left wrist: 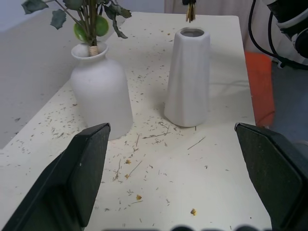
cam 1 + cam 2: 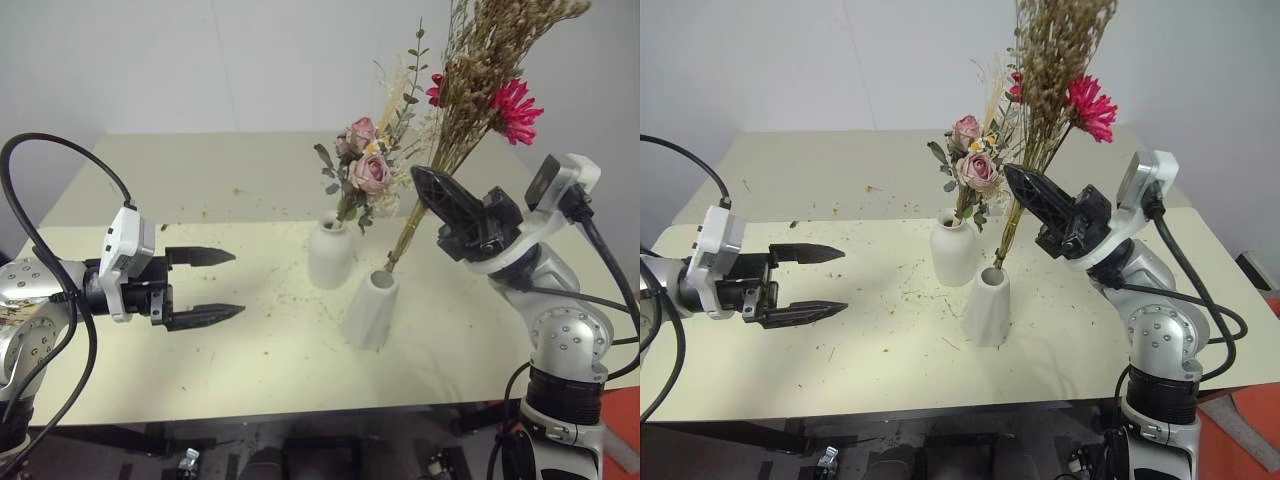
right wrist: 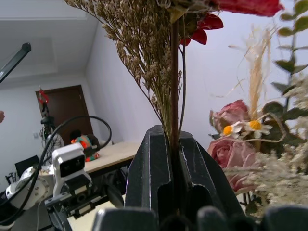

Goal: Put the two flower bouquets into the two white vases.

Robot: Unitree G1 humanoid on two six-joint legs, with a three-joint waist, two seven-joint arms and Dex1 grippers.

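Over the table's (image 2: 150, 390) left side: left gripper (image 2: 220, 285) hovering above the surface, pointing toward the vases, fingers spread wide apart, gripping nothing. Further right, near mid-table: rounded white vase (image 2: 331, 254) standing upright, carrying the pink rose bouquet (image 2: 366, 165) in its narrow neck. Just beside and nearer: straight white vase (image 2: 371, 308) standing upright, apart from its neighbour, mouth facing up. Directly above that mouth: stem ends of the dried grass bouquet (image 2: 480, 80) hanging, whether already dipping inside or just over the rim being hard to tell, bunch leaning up and rightward, magenta flower showing at its side. Rightmost: right gripper (image 2: 432, 190) clamping tight on those stems partway up, raised off the table.
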